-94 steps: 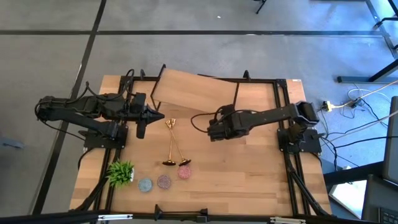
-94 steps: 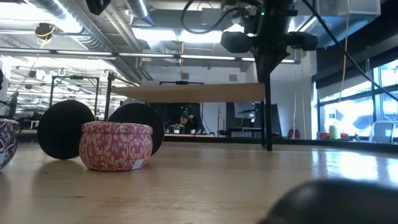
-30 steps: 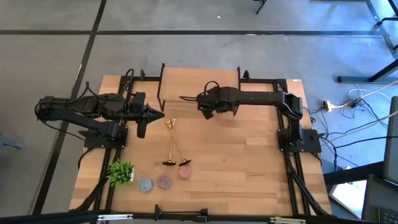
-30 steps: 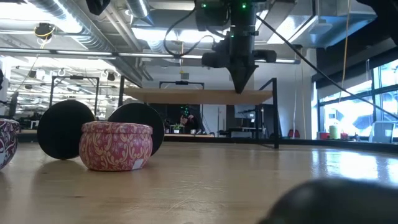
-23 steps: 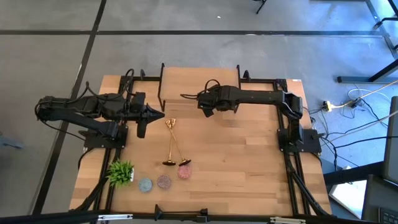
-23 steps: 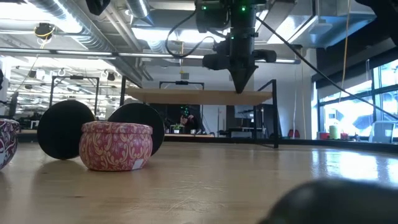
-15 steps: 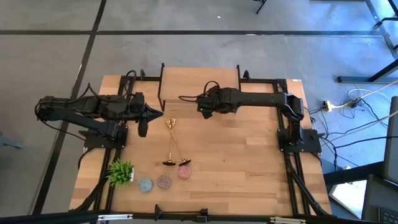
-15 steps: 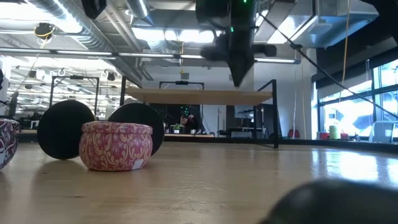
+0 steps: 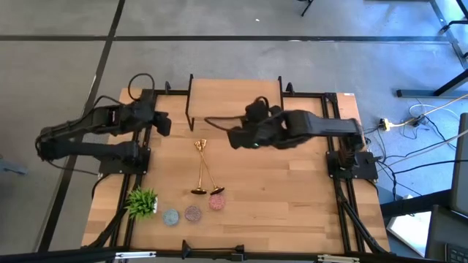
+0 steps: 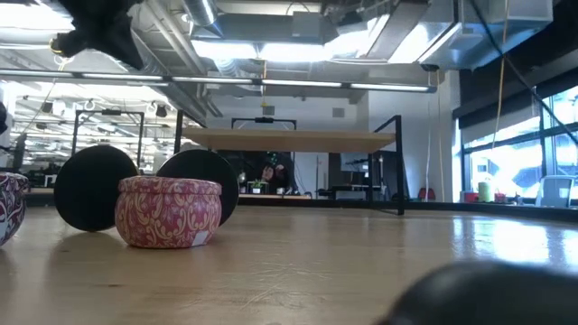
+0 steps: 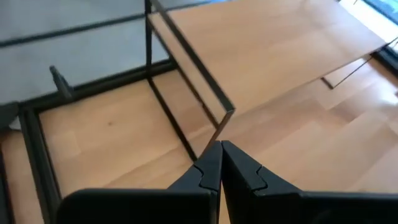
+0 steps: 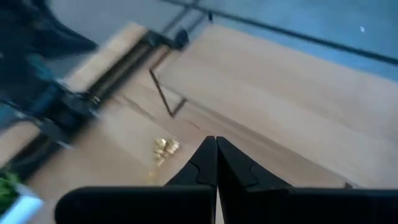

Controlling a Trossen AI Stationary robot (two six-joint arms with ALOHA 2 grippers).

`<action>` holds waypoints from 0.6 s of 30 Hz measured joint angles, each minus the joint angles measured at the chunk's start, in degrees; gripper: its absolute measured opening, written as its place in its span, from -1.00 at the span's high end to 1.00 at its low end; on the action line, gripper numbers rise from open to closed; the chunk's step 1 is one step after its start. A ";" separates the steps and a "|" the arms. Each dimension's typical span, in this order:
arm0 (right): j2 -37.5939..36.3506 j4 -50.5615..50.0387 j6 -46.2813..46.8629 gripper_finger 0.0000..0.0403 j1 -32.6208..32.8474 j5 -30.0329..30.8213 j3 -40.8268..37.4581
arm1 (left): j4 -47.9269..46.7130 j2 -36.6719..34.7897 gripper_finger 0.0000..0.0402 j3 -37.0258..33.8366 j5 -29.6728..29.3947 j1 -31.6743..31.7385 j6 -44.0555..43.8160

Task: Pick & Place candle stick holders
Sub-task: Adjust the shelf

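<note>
Lying gold candle stick holders (image 9: 202, 166) neighbour tins (image 9: 193, 213), plant (image 9: 142, 201); both tools pressed together.

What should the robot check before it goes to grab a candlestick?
1. Left tool empty and shut: ok.
2. Right tool empty and shut: ok; must open first.
3. Gold candlesticks in view, lying flat on the table: ok.
4. Candlesticks apart for an easy grab: not ok; they cross.
5. Wooden shelf top bare: ok.
6. Black candlestick found: cannot tell.
</note>
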 joint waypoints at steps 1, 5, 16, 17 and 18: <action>-1.00 0.07 0.54 1.00 1.10 0.11 -0.63 | 0.11 0.65 0.99 0.00 2.09 2.10 0.86; -2.72 -2.35 2.52 1.00 4.94 0.55 -0.70 | 1.20 4.36 0.99 -1.42 12.39 10.61 2.55; -2.73 -7.82 11.54 1.00 13.18 1.03 -0.72 | 16.82 13.48 0.99 -5.31 25.59 31.11 6.10; -2.73 -7.90 11.54 1.00 13.73 1.19 -0.72 | 18.25 14.61 0.99 -5.31 27.43 32.49 5.89; -2.75 -8.19 11.54 1.00 14.22 1.22 -0.72 | 19.30 15.92 0.99 -5.31 28.66 33.66 5.71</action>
